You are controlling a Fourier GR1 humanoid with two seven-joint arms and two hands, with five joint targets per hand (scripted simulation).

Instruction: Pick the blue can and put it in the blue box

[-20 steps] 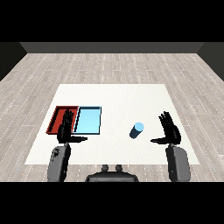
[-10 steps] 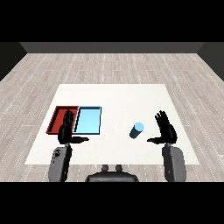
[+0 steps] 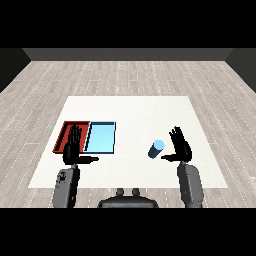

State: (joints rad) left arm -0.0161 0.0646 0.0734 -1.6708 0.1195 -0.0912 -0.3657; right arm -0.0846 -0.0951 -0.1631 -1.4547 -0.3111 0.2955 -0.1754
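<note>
The blue can [image 3: 156, 149] stands upright on the white table [image 3: 135, 115], right of centre. My right hand [image 3: 181, 148] is open just to its right, fingers straight and thumb pointing toward the can, a small gap between them. The light blue tray [image 3: 101, 137] lies left of centre with nothing in it. My left hand [image 3: 74, 149] is open near the front edge of the red tray [image 3: 70, 135], fingers up and thumb out to the right.
The red tray lies side by side with the light blue tray, on its left. White table surface spreads between the trays and the can and behind them. Grey plank floor surrounds the table.
My right hand has moved left, closing much of its gap to the can. The left hand has shifted slightly left and the can has not moved.
</note>
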